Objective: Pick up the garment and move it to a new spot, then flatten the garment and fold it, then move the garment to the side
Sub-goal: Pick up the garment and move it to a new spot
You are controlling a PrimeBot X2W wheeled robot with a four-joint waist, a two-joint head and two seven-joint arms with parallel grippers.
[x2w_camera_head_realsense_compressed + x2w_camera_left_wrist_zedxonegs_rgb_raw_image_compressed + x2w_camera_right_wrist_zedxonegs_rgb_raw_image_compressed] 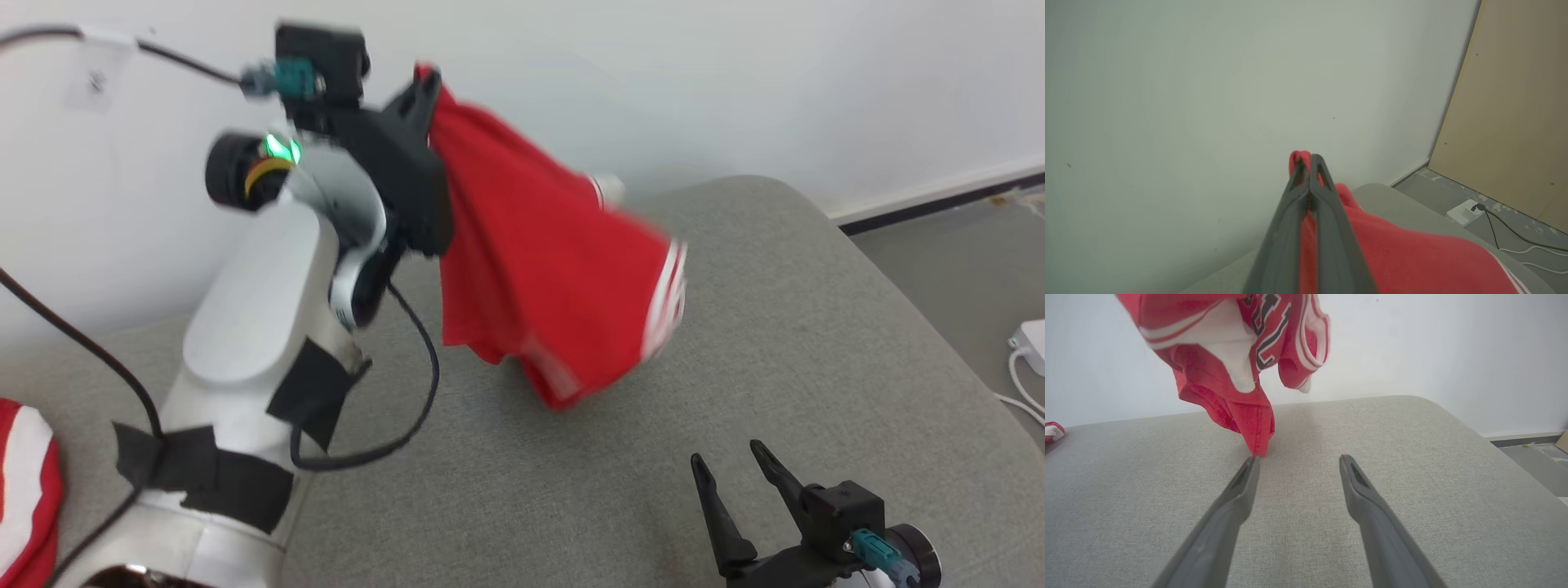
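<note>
- Left jaws, raised high above the grey fabric-covered counter [775, 327], are pressed fully together on a top edge of the red garment [539, 269]. A small fold of red cloth pokes out past their dark fingertips [1316, 163].
- Below those jaws and to their right, the red garment hangs free in a loose drape. It has white stripes along one edge, and dark-and-white lettering shows on the side turned toward the right jaws. Its outline is blurred in the head view.
- Right jaws stand wide apart with nothing between them, low over the near part of the counter. Their two long fingers [1233, 506] point toward the hanging cloth.
- Just ahead of one fingertip of the right jaws, the garment's lowest corner comes down to the counter; whether it touches cannot be told.
- Behind the left jaws, the white forearm [253, 327] carries strips of black tape, a looping black cable [424, 392] and a green light [282, 149].
- Well to the left of both jaws, a second red-and-white cloth [28, 490] lies at the counter's edge.
- Beyond the jaws rises a pale wall [775, 73]. Off the counter, to the right of the right jaws, a white socket box [1033, 339] sits on the grey floor [963, 261].
</note>
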